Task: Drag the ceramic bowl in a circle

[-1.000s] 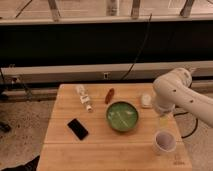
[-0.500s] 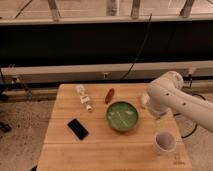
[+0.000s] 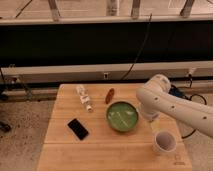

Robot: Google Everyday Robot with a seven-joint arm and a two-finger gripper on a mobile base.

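Observation:
The ceramic bowl (image 3: 122,116), round, shallow and green with pale streaks inside, sits on the wooden table (image 3: 100,150) a little right of centre. My white arm comes in from the right and bends down just beside the bowl's right rim. The gripper (image 3: 151,120) is at the arm's lower end, close to the right rim and mostly hidden by the arm. It does not touch the bowl.
A small white cup (image 3: 164,142) stands at the front right, just below the arm. A black phone (image 3: 78,128) lies at the front left. A clear plastic bottle (image 3: 84,96) and a brown oblong item (image 3: 109,95) lie behind the bowl.
My arm has swung left and down, from the table's right edge to the bowl's right rim. The bowl, cup and other items have not moved.

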